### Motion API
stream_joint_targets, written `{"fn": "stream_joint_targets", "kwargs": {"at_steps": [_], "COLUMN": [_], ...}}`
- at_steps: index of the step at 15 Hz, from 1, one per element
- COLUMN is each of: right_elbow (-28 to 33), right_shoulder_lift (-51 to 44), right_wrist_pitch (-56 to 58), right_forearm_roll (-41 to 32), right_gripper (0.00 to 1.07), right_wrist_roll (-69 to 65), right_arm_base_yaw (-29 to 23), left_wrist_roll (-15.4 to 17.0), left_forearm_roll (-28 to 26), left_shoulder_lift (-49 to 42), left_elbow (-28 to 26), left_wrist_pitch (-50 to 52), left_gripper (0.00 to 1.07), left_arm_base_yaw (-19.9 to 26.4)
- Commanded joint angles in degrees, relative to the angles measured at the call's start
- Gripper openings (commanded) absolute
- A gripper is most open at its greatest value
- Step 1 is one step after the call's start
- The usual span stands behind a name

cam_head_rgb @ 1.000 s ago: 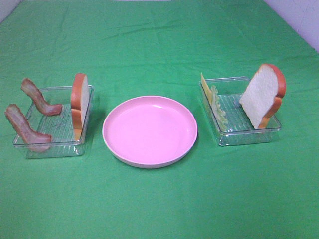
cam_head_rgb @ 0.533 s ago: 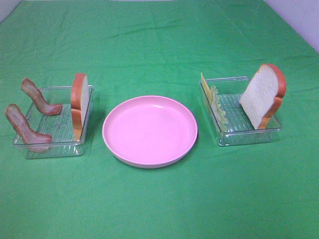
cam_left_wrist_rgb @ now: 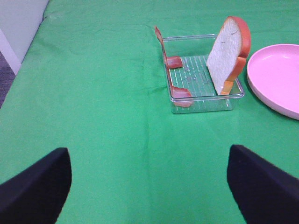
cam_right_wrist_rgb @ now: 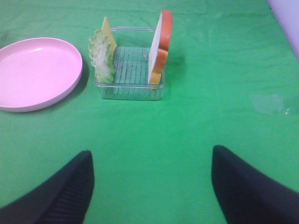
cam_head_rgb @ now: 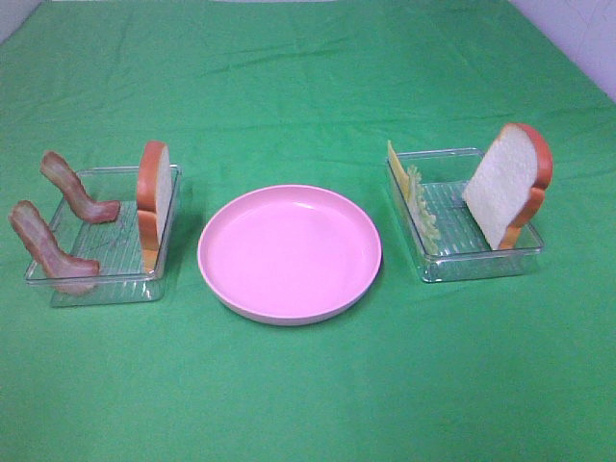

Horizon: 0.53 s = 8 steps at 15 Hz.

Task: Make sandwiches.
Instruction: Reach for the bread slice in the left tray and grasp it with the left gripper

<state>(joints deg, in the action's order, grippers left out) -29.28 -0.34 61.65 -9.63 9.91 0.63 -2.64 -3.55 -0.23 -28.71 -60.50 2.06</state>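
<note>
- A green cloth [cam_head_rgb: 308, 77] covers the whole table
- A round pink plate [cam_head_rgb: 289, 314] sits in the middle of the cloth; in the high view, think of it as the middle of a clock
- At 9 o'clock from the plate is the left tray [cam_head_rgb: 96, 292], clear and ribbed, just beside the plate but not touching it
- The left bread slice [cam_head_rgb: 154, 192] stands on its edge at this tray's 3 o'clock side, and its crust is orange-brown
- Two reddish-brown strips lean on the tray's 9 o'clock wall: the far bacon strip [cam_head_rgb: 75, 195] near 11 o'clock and the near bacon strip [cam_head_rgb: 43, 248] near 8 o'clock
- At 3 o'clock from the plate is the right tray [cam_head_rgb: 476, 269], with a small gap of cloth between them
- The right bread slice [cam_head_rgb: 502, 183] leans at this tray's 3 o'clock side, with its white face turned to the plate
- The yellow cheese square [cam_head_rgb: 393, 164] stands against the 9 o'clock wall, and the pale lettuce leaf [cam_head_rgb: 424, 214] stands right by it, a bit more to 6 o'clock
- The left gripper [cam_left_wrist_rgb: 149, 186] hangs over the cloth, well apart from the left tray; its dark fingers [cam_left_wrist_rgb: 35, 186] are wide apart and hold nothing
- The right gripper [cam_right_wrist_rgb: 152, 189] hangs over the cloth, well apart from the right tray; its dark fingers [cam_right_wrist_rgb: 252, 186] are wide apart too, with only green cloth between them
</note>
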Motion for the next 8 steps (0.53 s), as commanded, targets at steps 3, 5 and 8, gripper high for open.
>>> {"fn": "stream_joint_targets", "kwargs": {"at_steps": [3,5,8], "right_elbow": [0.23,0.23,0.23], "right_shoulder_lift": [-0.8,-0.8,-0.8], "right_wrist_pitch": [-0.63,-0.63,-0.63], "right_forearm_roll": [0.11,0.11,0.11], "right_gripper": [0.68,0.68,0.68], "right_wrist_roll": [0.57,0.57,0.57], "right_arm_base_yaw": [0.29,0.29,0.29], "left_wrist_roll": [0.06,0.06,0.06], "left_forearm_roll": [-0.11,-0.11,-0.11], "left_shoulder_lift": [-1.32,-1.32,-1.32], "left_elbow": [0.06,0.06,0.06], "left_wrist_pitch": [0.57,0.57,0.57], "left_gripper": [0.86,0.86,0.86], "left_arm_base_yaw": [-0.29,-0.29,-0.29]}}
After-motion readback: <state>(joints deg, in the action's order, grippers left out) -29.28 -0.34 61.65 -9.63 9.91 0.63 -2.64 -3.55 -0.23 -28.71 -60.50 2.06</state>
